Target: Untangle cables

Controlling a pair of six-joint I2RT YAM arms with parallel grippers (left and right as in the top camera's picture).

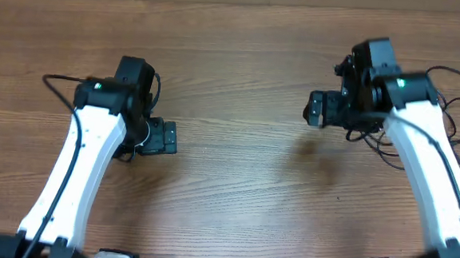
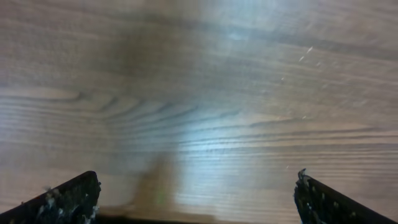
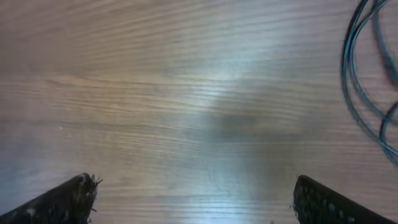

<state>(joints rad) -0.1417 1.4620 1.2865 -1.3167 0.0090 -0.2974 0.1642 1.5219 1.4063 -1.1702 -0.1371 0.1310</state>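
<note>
The cables (image 1: pixel 381 148) are thin black cords in loose loops on the wooden table at the right, partly hidden under my right arm. In the right wrist view the cables (image 3: pixel 356 81) curve along the right edge, blurred, well off to the side of the jaws. No plugs can be made out. My right gripper (image 1: pixel 316 109) is open and empty over bare wood, left of the cables, and its jaws (image 3: pixel 193 182) stand wide apart. My left gripper (image 1: pixel 164 137) is open and empty at the left, far from the cables, with only bare wood between its jaws (image 2: pixel 198 180).
The wooden table (image 1: pixel 235 177) fills the view. A thicker black lead (image 1: pixel 54 81) runs from my left arm, and another loops off my right arm (image 1: pixel 457 79) near the right edge.
</note>
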